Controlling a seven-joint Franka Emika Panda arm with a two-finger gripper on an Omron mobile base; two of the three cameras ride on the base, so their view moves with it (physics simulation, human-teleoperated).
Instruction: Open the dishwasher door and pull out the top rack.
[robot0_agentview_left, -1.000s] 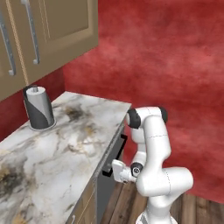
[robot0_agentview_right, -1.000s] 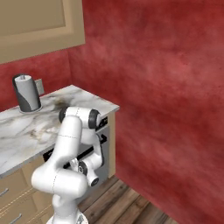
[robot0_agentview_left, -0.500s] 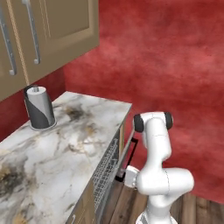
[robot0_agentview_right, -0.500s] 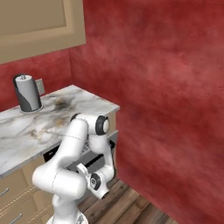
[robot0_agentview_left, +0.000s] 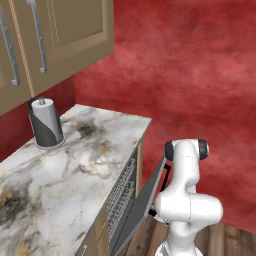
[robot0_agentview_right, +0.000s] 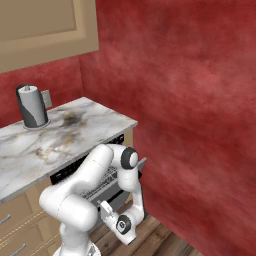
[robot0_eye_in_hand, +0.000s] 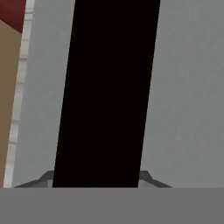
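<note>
One dishwasher door (robot0_agentview_left: 142, 202) hangs partly open, tilted out from under the marble worktop (robot0_agentview_left: 70, 170). One top rack (robot0_agentview_left: 121, 194) of wire grid shows inside the gap. One claw (robot0_eye_in_hand: 97, 181) straddles the door's black bar handle (robot0_eye_in_hand: 107, 92); I cannot tell whether it pinches. One paper-towel roll (robot0_agentview_left: 46, 122) stands on the worktop.

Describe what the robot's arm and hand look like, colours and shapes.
The arm is glossy white with rounded, tubular links and dark grey caps at the joints. Near the wrist sits a round dark disc with a pale centre. The hand's fingertips are small, dark grey wedges.
</note>
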